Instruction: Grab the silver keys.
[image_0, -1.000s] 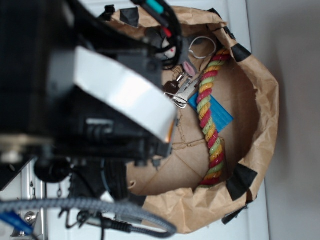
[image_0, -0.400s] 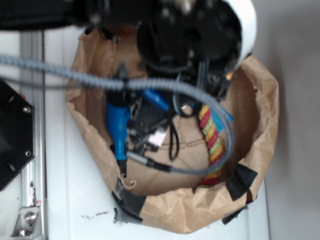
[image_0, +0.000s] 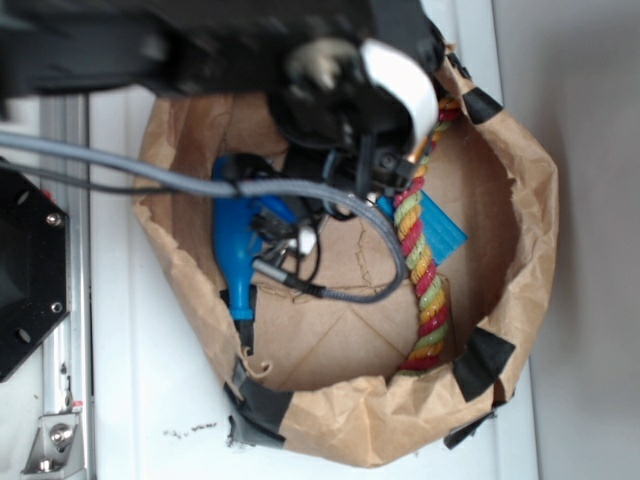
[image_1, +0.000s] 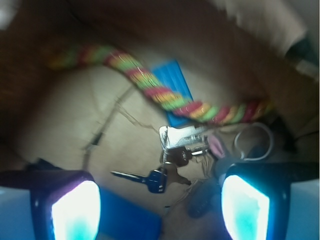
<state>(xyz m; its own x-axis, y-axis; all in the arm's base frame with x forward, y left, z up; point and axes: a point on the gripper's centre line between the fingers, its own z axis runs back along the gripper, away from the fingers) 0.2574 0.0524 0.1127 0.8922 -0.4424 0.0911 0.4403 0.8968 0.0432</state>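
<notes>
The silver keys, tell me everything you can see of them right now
The silver keys lie flat on the brown paper floor of the bag, just below the multicoloured rope. A shiny metal piece sits at the top of the bunch, darker keys hang under it, and one blue-headed key points left. A pinkish bit of plush adjoins them on the right. The hand hovers above, fingers spread, not touching.

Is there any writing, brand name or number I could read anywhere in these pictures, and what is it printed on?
None can be read in either view.
Silver keys: any stamping is too blurred to read.
Blue card: shows only ridged lines, no text.
Blue bottle: no label shows.
Paper bag, rope and gripper: no markings visible.
</notes>
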